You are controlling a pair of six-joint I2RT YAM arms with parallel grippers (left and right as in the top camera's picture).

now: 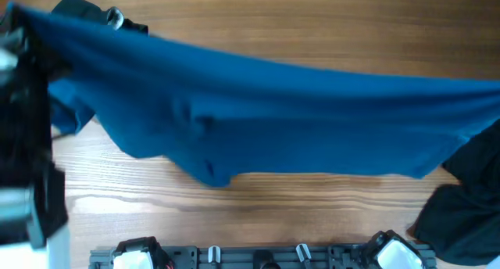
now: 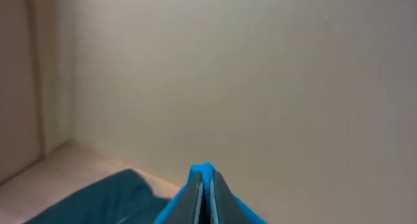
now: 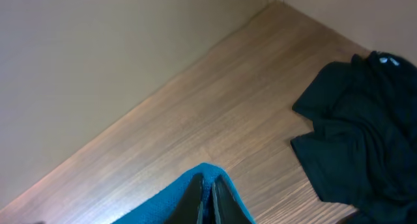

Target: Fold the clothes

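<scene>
Two pinch grips: left gripper (image 2: 205, 188) closed on a fold of the blue shirt (image 1: 297, 120); right gripper (image 3: 207, 195) closed on another fold. The shirt spans the overhead view left to right, stretched between them above the table (image 1: 234, 210). One black garment (image 3: 365, 133) lies crumpled on the wood, right side.

One blue shirt (image 1: 297, 120); two black garments (image 1: 461, 210), one near the right gripper (image 3: 208, 199), one beyond the left gripper (image 2: 205, 198); one table (image 1: 312, 214).
</scene>
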